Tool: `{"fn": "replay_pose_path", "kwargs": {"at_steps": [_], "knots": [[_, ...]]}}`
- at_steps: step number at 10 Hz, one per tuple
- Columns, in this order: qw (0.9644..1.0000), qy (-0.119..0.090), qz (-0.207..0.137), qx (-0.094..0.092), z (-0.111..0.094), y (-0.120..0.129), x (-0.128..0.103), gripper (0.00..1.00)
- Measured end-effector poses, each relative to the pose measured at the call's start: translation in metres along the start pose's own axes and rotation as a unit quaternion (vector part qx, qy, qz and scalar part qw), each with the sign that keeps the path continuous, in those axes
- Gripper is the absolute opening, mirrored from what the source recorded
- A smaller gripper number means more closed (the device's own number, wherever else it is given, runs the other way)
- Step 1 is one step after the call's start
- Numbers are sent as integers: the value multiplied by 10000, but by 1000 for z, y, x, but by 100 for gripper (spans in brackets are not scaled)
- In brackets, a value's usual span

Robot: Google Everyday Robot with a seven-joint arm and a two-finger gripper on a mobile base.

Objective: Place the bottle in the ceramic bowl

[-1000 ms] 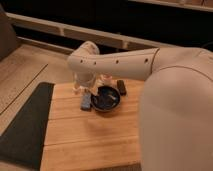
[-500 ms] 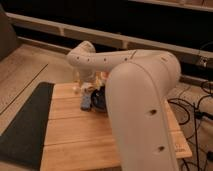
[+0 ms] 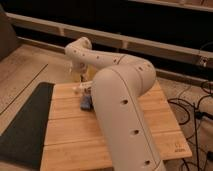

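On the wooden table (image 3: 65, 135), the bottle (image 3: 77, 89) is seen lying at the far left, just on the near side of the gripper (image 3: 82, 75), which is held spread, nothing grasped.

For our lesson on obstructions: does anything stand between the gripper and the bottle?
Nothing visible does. The gripper hangs just above the bottle near the wooden table's far edge; the blue-grey block lies off that line, nearer the camera.
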Motion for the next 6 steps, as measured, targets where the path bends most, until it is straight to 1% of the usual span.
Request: {"fn": "replay_pose_path", "kwargs": {"at_steps": [1,4,6], "knots": [[10000,-5,7,-56,0,3,-2,65],[10000,-15,23,-42,0,1,-3,65],[9995,-183,243,30,3,-10,-21,65]]}}
